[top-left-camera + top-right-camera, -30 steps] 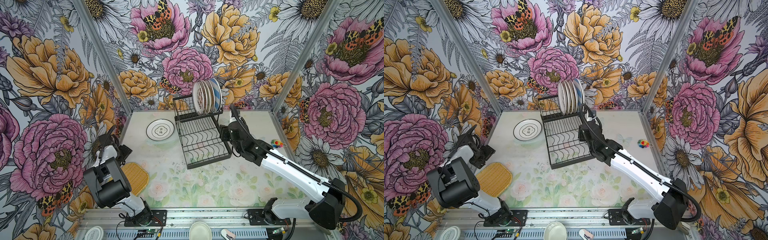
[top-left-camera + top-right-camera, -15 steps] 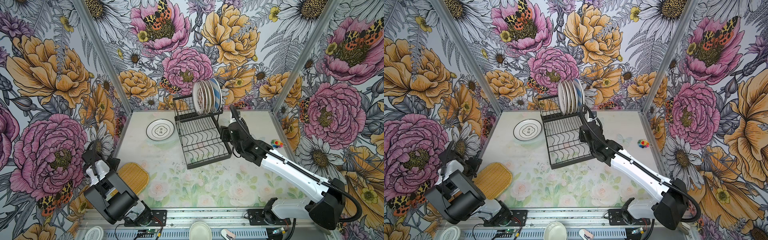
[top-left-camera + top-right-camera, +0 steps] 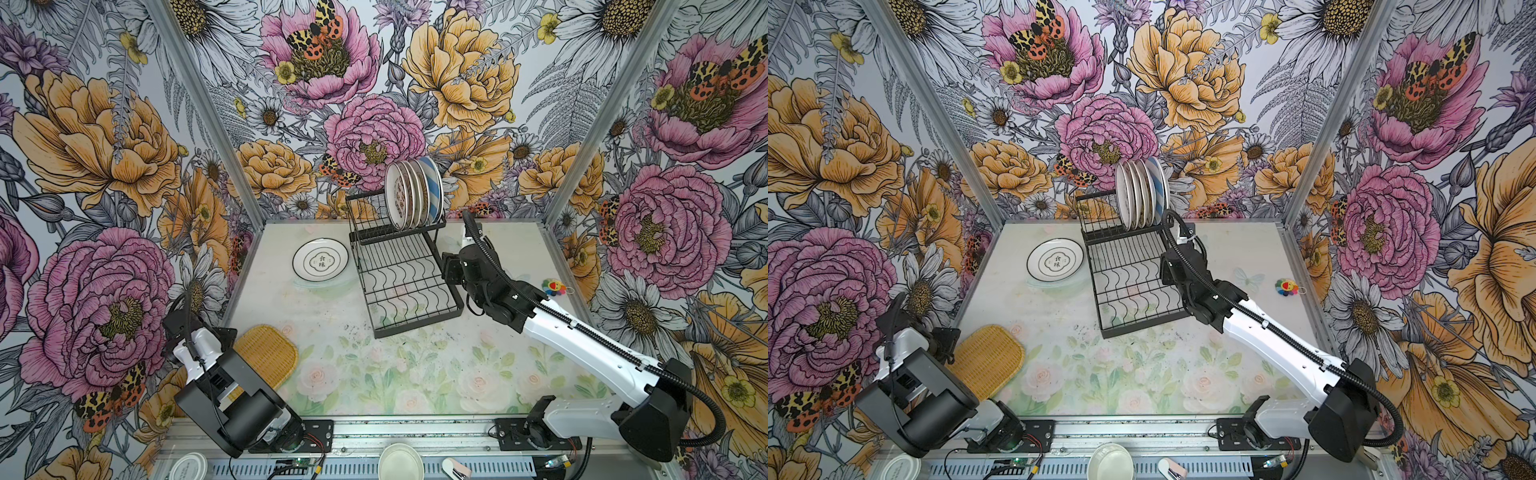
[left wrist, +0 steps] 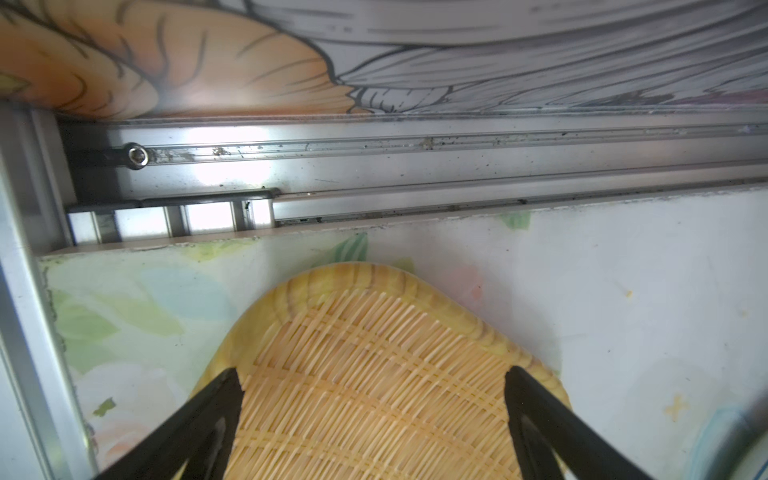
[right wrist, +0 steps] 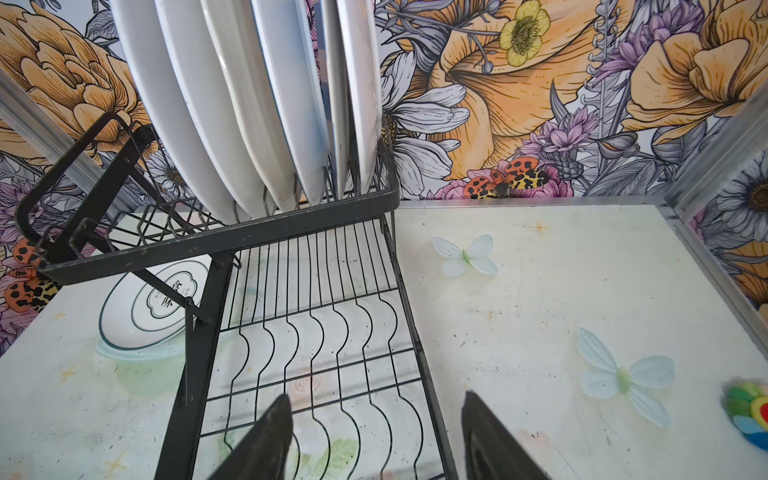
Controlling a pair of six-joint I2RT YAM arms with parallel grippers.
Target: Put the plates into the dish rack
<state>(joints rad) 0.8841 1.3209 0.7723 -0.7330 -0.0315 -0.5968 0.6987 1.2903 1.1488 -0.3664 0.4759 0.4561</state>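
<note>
Left tool (image 4: 372,374) spread wide, empty, over woven tray (image 3: 268,355) at bench (image 3: 415,374) near-left corner. Slip one jaw under rim, pinch edge, lift tilted. Right tool (image 5: 376,397) half-open, empty, beside dish rack (image 5: 224,241); plates (image 3: 411,195) upright in upper tier.

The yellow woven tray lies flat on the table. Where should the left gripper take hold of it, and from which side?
The woven tray lies flat on the table, so only its rounded rim offers a hold. The open left gripper should likely come down from above at the edge nearest the left wall, one finger inside the rim, one outside.
</note>
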